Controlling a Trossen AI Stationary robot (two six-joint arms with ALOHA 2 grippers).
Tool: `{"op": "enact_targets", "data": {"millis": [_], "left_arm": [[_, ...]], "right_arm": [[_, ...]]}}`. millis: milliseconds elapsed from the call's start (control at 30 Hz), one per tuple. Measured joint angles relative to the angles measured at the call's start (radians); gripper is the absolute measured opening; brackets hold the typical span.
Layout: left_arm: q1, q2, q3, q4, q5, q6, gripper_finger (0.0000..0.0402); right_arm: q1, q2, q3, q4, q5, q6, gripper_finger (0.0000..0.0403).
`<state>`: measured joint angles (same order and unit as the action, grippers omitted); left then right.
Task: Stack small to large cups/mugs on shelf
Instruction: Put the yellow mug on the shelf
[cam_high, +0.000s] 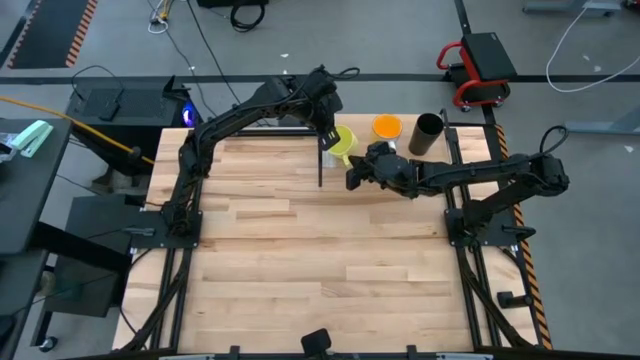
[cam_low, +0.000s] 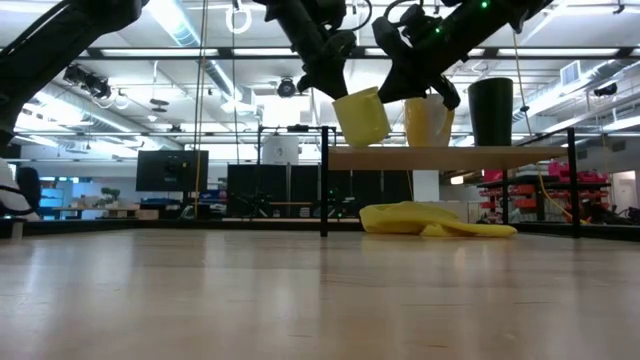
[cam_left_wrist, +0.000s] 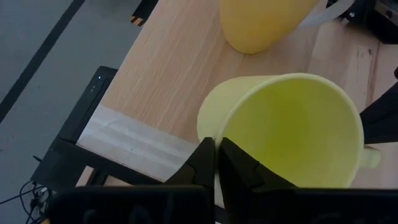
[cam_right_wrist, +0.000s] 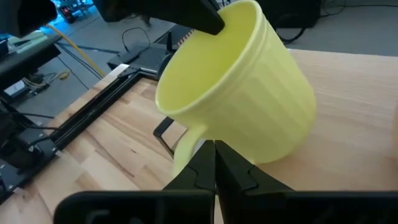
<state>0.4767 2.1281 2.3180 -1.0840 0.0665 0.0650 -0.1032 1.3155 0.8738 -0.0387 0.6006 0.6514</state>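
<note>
The yellow mug (cam_low: 362, 117) with a handle (cam_right_wrist: 183, 149) hangs tilted just over the left end of the light-wood shelf (cam_low: 500, 157). My left gripper (cam_left_wrist: 216, 158) is shut on it from above. My right gripper (cam_right_wrist: 214, 152) is shut, and its tips sit right at the mug's side beside the handle. In the high view the mug (cam_high: 343, 145) lies between the two grippers. The orange cup (cam_high: 387, 127) and the tall black cup (cam_high: 428, 133) stand upright on their bases on the shelf, to the mug's right. My left gripper pinches the mug's rim (cam_left_wrist: 207, 127), one finger inside the mouth and one outside on the wall. It comes from above and slants down. The mug hangs tilted below the fingers, its mouth turned toward the left arm. Whether its base touches the shelf board cannot be told. My right gripper has its shut fingertips (cam_right_wrist: 205, 158) against or just short of the mug's wall, next to the handle's root. I cannot tell whether they touch it.
A flat yellow cloth (cam_low: 435, 220) lies on the tabletop under the shelf. Thin black posts (cam_low: 324, 180) carry the shelf board at its ends. The wide tabletop (cam_high: 320, 270) stretches toward the near edge.
</note>
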Motion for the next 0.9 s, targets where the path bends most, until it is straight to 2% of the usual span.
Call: {"op": "enact_targets", "data": {"millis": [200,467,667,900], "left_arm": [[0.004,0.0,0.0,0.017,0.0,-0.001,0.0032],[0.008,0.007,0.0,0.016,0.001,0.0,0.0016],[0.003,0.026,0.0,0.022,0.001,-0.003,0.0037],[0.008,0.026,0.0,0.026,0.005,-0.003,0.0023]], "right_arm": [[0.0,0.0,0.0,-0.019,-0.015,0.006,0.0008],[0.0,0.0,0.0,-0.023,-0.029,0.011,0.0006],[0.0,0.0,0.0,-0.026,-0.04,0.012,0.0008],[0.0,0.0,0.0,-0.029,-0.04,0.012,0.0007]]}}
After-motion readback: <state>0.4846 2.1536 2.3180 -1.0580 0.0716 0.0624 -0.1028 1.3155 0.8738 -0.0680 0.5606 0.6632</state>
